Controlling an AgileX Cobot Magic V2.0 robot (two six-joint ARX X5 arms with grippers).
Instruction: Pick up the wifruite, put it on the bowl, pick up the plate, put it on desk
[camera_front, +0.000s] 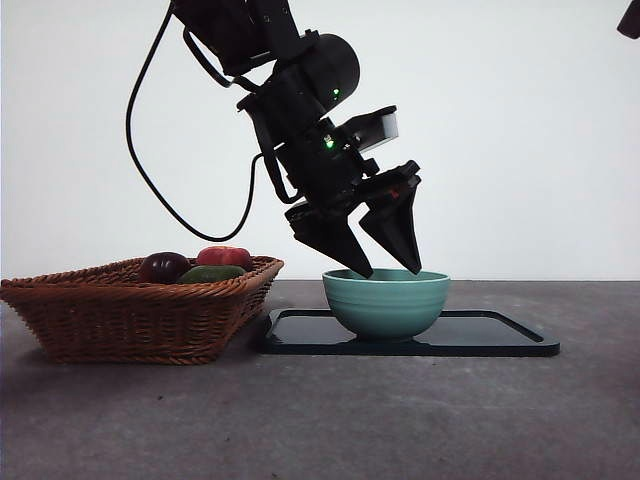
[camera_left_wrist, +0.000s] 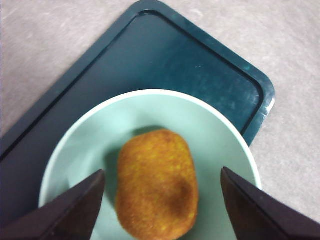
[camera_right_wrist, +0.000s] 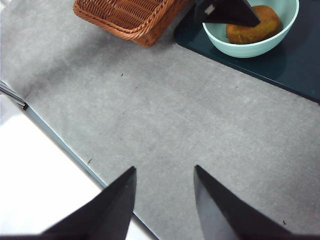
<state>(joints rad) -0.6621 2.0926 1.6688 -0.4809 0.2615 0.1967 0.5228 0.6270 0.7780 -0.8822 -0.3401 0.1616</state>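
A plain white wall stands behind the dark grey bench (camera_front: 330, 420). The left claw (camera_front: 385, 270) hangs just above the rim of the mint-teal bowl (camera_front: 386, 305), jaws spread wide and holding nothing. The wifruite (camera_left_wrist: 157, 187) lies loose inside the bowl, apart from both jaws. The bowl stands on a dark flat plate (camera_front: 500, 335). Beside it a wicker basket (camera_front: 130, 315) holds a dark purple fruit (camera_front: 163, 266), a red fruit (camera_front: 226, 256) and a green fruit (camera_front: 211, 273). The right claw (camera_right_wrist: 165, 187) waits over bare bench, open and empty.
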